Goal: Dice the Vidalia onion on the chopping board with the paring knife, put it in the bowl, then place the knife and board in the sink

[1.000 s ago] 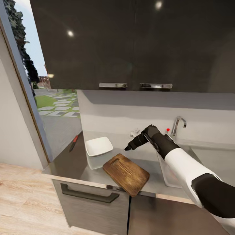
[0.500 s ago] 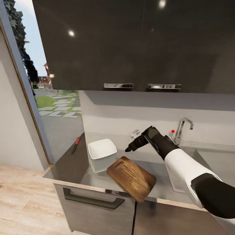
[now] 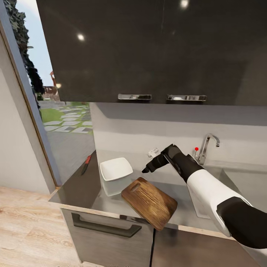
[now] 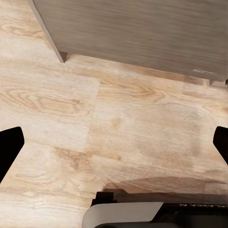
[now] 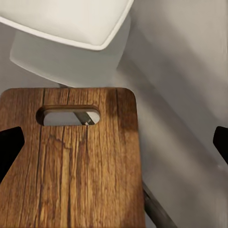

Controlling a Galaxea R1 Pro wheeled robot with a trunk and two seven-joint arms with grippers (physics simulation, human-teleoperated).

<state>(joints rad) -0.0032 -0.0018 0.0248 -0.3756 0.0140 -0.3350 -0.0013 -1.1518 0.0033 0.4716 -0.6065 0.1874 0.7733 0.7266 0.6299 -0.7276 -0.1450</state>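
The dark-brown chopping board (image 3: 149, 203) lies at an angle near the front edge of the grey countertop (image 3: 79, 187). Its slotted end points toward the white bowl (image 3: 116, 168). My right gripper (image 3: 145, 170) hovers just above and behind the board. In the right wrist view it (image 5: 114, 145) is open over the board (image 5: 71, 175), near the slot, with the bowl (image 5: 66, 21) beyond. The paring knife (image 3: 86, 164) lies on the counter's far left by the window. My right arm crosses the sink (image 3: 237, 178); the onion is hidden. My left gripper (image 4: 114, 145) is open above the wooden floor.
A chrome tap (image 3: 207, 146) with a red knob (image 3: 196, 149) stands behind the sink. Dark wall cabinets (image 3: 148, 48) hang low over the counter. A large window (image 3: 55, 118) bounds the left. Below are cabinet fronts with a long dark handle (image 3: 104, 227).
The whole picture shifted between one second and half a second ago, so the camera moved. Since then nothing has visibly moved; the right gripper holds its place over the board.
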